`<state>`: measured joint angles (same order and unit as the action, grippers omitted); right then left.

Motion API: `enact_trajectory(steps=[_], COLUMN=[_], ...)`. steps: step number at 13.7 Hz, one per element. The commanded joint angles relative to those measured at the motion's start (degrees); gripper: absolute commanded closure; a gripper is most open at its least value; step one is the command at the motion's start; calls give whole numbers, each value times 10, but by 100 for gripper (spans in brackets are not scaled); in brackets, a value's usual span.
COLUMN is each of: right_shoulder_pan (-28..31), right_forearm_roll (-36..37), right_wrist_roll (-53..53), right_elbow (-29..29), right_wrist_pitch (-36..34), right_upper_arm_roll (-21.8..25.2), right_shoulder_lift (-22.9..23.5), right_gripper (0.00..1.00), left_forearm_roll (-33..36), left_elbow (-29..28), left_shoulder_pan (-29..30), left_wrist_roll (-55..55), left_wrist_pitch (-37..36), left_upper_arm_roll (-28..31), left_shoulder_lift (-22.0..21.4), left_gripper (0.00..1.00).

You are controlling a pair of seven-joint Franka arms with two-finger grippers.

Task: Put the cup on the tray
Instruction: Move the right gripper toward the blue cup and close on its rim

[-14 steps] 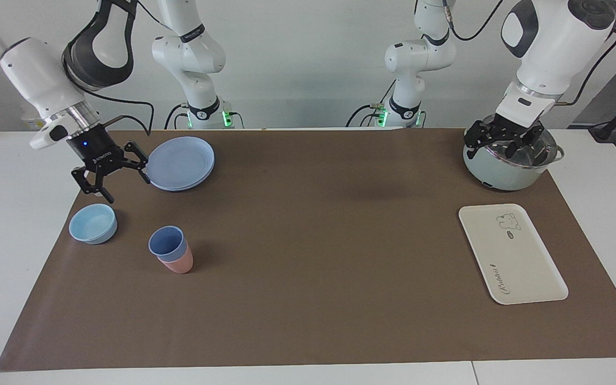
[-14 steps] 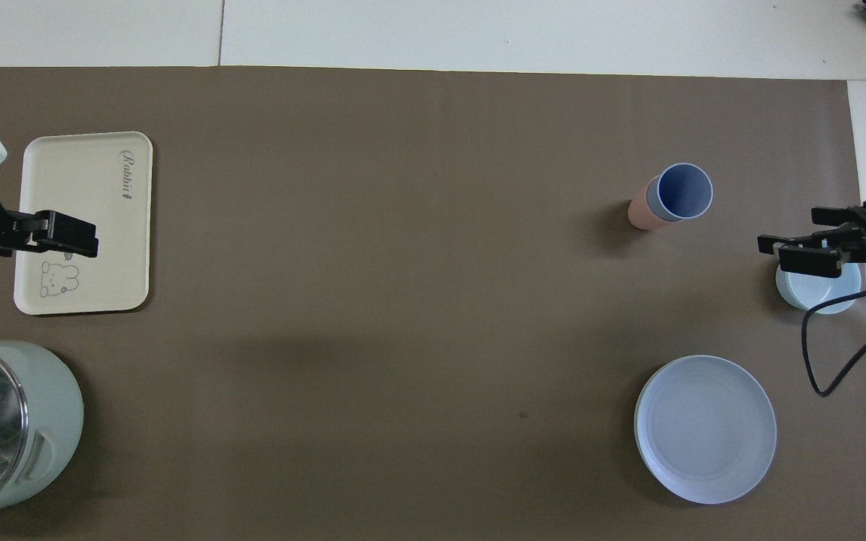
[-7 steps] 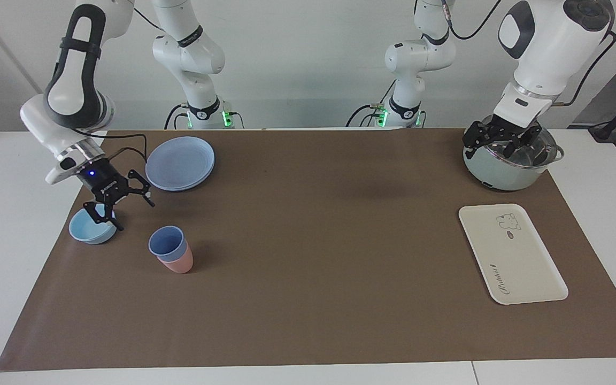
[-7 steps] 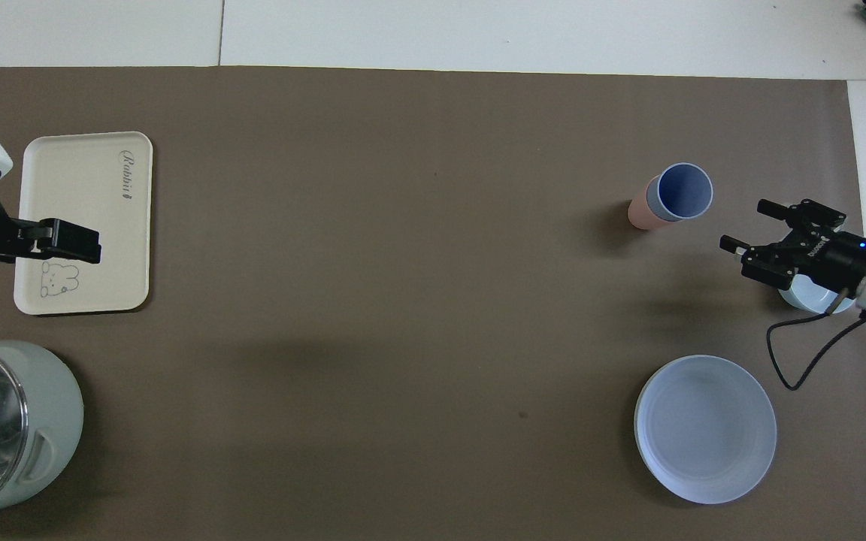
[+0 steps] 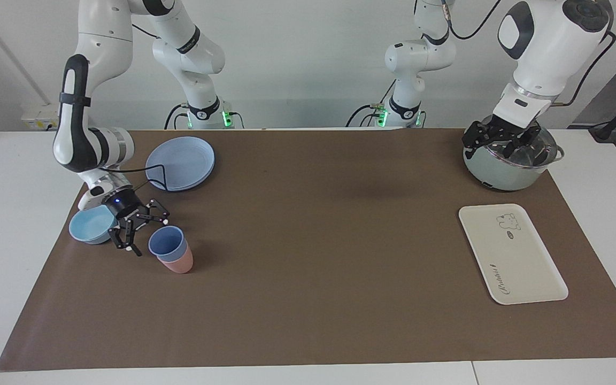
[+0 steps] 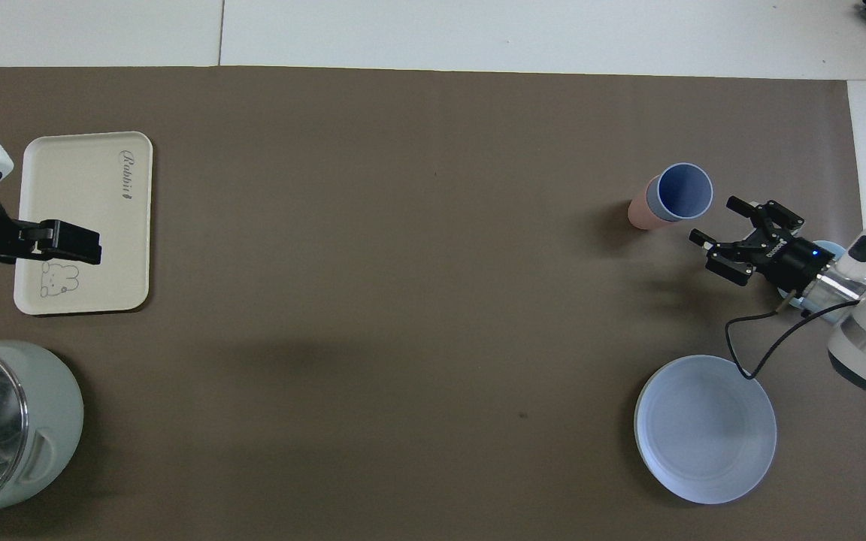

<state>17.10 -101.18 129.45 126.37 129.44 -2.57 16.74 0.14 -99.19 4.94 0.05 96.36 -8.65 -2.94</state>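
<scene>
A brown mat covers the white desk point(image 5: 19, 240). At lower left of the facing view, the right tool point(image 5: 145, 232) hangs wide open and empty just beside the blue cup point(image 5: 167, 243), nested in a pink cup point(image 5: 179, 263). The left tool point(image 5: 498, 140), open and empty, waits high at upper right; the tray point(image 5: 527, 267) lies below it.

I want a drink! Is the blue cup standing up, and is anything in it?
Standing up, empty. The blue cup sits nested in a pink cup, mouth upward, and the overhead view shows only its bare blue inside.

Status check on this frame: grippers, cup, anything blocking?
Right gripper open, low beside the cup, not touching. Left gripper open, waiting high by the tray. Cup nested in the pink cup; tray bare, path unobstructed.
</scene>
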Motion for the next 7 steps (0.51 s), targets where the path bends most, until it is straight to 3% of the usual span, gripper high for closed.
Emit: enact_trajectory(steps=[1,3,7], right_shoulder_pan=[-14,-40,-52], right_forearm_roll=[-45,-95,-114], right_wrist_roll=[20,44,77], right_elbow=[-6,-7,-20], right_wrist_pitch=[-4,3,4], right_upper_arm_roll=[-1,-1,-1], right_shoulder_lift=[3,4,21], right_gripper=[0,0,0], left_forearm_roll=[4,4,4], left_elbow=[-22,-20,-19], left_shoulder_pan=[5,6,3], left_wrist_roll=[-5,-3,-3], left_wrist_pitch=[14,11,3], left_upper_arm_roll=[-1,0,0], left_shoulder_lift=[-21,-20,-21], left_gripper=[0,0,0])
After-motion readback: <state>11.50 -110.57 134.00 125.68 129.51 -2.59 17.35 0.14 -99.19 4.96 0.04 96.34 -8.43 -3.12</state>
